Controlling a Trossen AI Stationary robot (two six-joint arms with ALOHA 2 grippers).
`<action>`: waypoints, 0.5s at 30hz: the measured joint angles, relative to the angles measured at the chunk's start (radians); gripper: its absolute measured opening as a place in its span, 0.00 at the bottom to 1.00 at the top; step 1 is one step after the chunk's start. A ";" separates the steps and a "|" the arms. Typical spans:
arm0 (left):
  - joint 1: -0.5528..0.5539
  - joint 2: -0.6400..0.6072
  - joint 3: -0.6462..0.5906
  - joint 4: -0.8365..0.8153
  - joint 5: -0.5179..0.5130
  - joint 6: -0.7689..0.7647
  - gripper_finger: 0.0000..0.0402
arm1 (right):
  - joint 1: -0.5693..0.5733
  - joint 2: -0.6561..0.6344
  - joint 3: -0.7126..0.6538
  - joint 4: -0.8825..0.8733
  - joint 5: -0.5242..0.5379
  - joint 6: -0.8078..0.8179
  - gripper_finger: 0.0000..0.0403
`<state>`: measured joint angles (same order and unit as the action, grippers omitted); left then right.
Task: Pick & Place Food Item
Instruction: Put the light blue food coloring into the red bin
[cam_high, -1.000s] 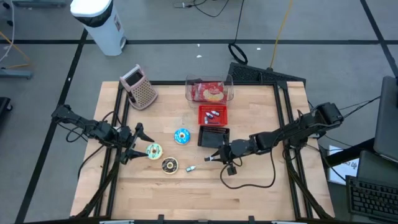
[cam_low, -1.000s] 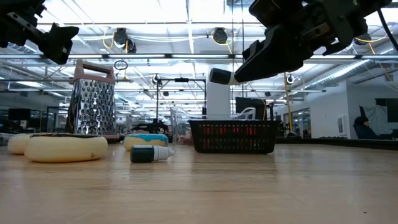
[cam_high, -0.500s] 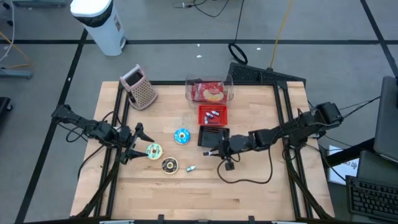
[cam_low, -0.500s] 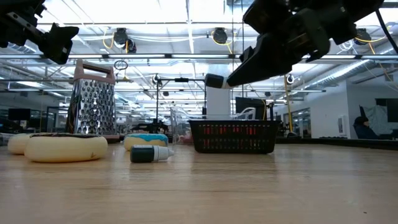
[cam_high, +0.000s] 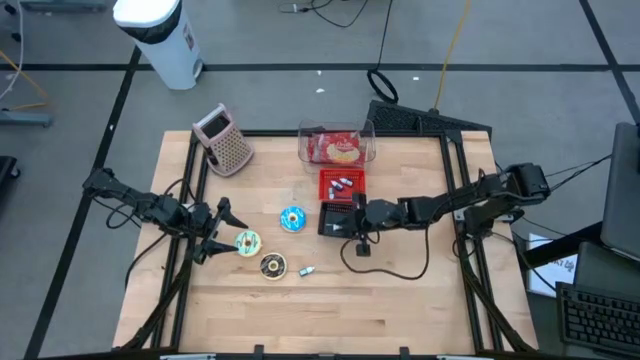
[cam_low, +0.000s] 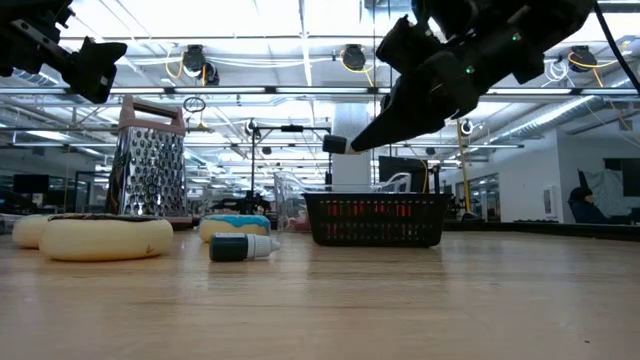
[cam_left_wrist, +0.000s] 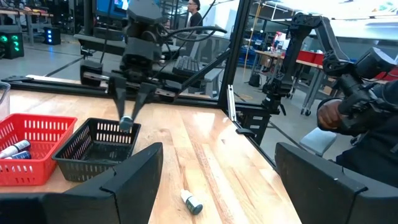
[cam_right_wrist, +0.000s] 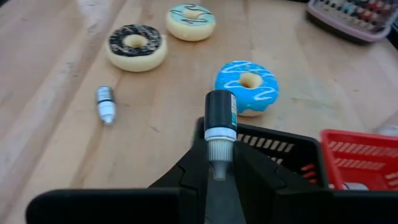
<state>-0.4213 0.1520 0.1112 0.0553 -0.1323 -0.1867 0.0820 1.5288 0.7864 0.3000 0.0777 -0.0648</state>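
My right gripper (cam_high: 354, 214) is shut on a small dark bottle (cam_right_wrist: 220, 112) with a white cap. It hangs in the air over the near rim of the black basket (cam_high: 342, 219). A second small bottle (cam_high: 306, 270) lies on its side on the table. A blue-iced donut (cam_high: 292, 218), a pale donut (cam_high: 247, 241) and a chocolate donut (cam_high: 272, 265) lie flat on the wood. My left gripper (cam_high: 222, 228) stands open at the table's left, beside the pale donut, touching nothing. My right gripper pinches the bottle's white cap end (cam_right_wrist: 218, 155) between its two fingers. The fingers come from the table's right, slanting a little downward, and lie along the bottle. The dark body (cam_low: 336, 145) sticks out beyond the fingertips, lifted clear above the black basket.
A red basket (cam_high: 342, 185) with small bottles stands behind the black one, and a clear tub (cam_high: 336, 146) of food behind that. A metal grater (cam_high: 226, 140) stands at the far left. A person (cam_left_wrist: 357, 109) sits beyond the table's right side.
My right gripper has swung toward the table's far edge with the bottle still in its fingers, from over the bare wood near the lying bottle to over the black basket. The bottle has stayed clear of the table.
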 joint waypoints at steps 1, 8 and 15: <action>0.000 0.000 0.000 0.000 0.000 0.000 0.77 | -0.009 0.000 0.000 0.000 0.000 0.000 0.13; 0.000 0.000 0.000 0.000 0.000 0.000 0.77 | -0.065 0.000 0.000 0.000 0.000 0.000 0.13; 0.000 0.000 0.000 0.000 0.000 0.000 0.77 | -0.127 0.000 0.001 -0.002 0.000 -0.003 0.13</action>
<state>-0.4210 0.1520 0.1112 0.0551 -0.1322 -0.1867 -0.0447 1.5288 0.7872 0.2976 0.0772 -0.0677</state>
